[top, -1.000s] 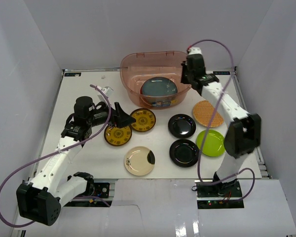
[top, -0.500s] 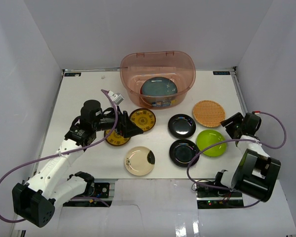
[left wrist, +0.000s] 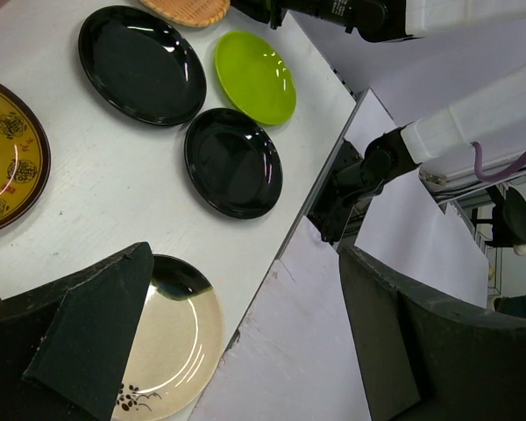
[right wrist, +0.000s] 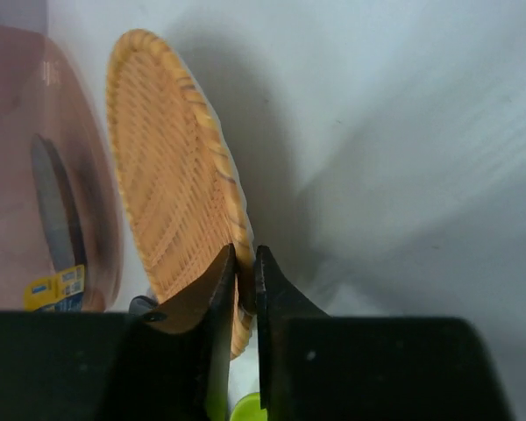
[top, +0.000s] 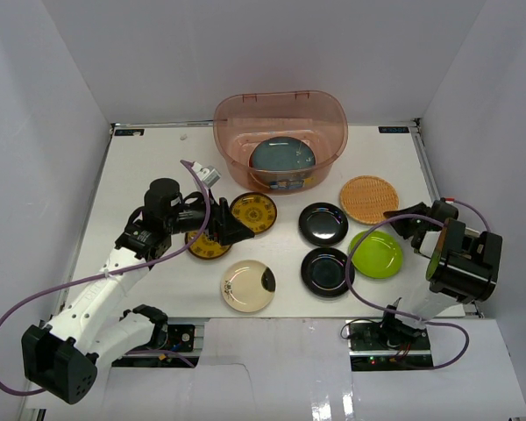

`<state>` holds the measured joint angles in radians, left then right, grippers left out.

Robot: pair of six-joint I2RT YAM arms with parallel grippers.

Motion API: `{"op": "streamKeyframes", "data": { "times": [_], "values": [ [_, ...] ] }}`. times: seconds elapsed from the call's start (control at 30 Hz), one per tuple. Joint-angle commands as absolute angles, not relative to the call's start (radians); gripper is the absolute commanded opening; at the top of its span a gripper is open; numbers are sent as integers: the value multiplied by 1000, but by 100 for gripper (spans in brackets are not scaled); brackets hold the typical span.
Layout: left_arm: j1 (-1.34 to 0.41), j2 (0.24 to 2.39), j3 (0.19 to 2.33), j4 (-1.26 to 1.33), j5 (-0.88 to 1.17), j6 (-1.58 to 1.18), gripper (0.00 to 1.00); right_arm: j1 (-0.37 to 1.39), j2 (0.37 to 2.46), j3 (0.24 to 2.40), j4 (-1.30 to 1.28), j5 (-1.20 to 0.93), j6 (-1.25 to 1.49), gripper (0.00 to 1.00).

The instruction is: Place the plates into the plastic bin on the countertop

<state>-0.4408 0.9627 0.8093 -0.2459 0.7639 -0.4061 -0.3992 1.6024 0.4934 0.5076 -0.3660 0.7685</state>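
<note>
Swinging away from the plastic bin at the far edge, the right arm has folded back to the right side of the countertop and brought the right gripper down to the woven orange-tan plate. In the right wrist view its fingers are pinched on the near right rim of that plate, with only the rim between them. The left gripper has shifted nearer, from the far yellow plate toward the near yellow plate, which it partly hides. Its jaws are spread wide with nothing between them; it touches no plate.

The blue-grey plate lies flat inside the bin. On the countertop, near of the bin, two glossy black plates sit one behind the other. The lime green plate is to their right, just near of the woven one. The cream plate with a black patch lies nearest the front edge.
</note>
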Motion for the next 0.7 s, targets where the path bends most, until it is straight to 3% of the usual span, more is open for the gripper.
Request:
{"op": "streamKeyframes", "data": {
  "times": [0.0, 0.03, 0.2, 0.37, 0.47, 0.67],
  "values": [
    [-445, 951, 810, -262, 738, -380, 98, -403, 1574, 500, 657, -368, 860, 12],
    [-446, 950, 810, -265, 730, -379, 98, -403, 1542, 502, 657, -356, 865, 8],
    [-445, 951, 824, -296, 644, -373, 98, -400, 1259, 567, 621, -301, 862, 8],
    [-440, 948, 834, -324, 534, -374, 98, -294, 1126, 759, 553, -301, 861, 8],
    [-433, 943, 830, -328, 460, -383, 98, -140, 1152, 933, 454, -256, 781, 8],
    [-423, 868, 799, -347, 141, -457, 98, 146, 1500, 1316, 194, -212, 609, 8]
  ]
}}
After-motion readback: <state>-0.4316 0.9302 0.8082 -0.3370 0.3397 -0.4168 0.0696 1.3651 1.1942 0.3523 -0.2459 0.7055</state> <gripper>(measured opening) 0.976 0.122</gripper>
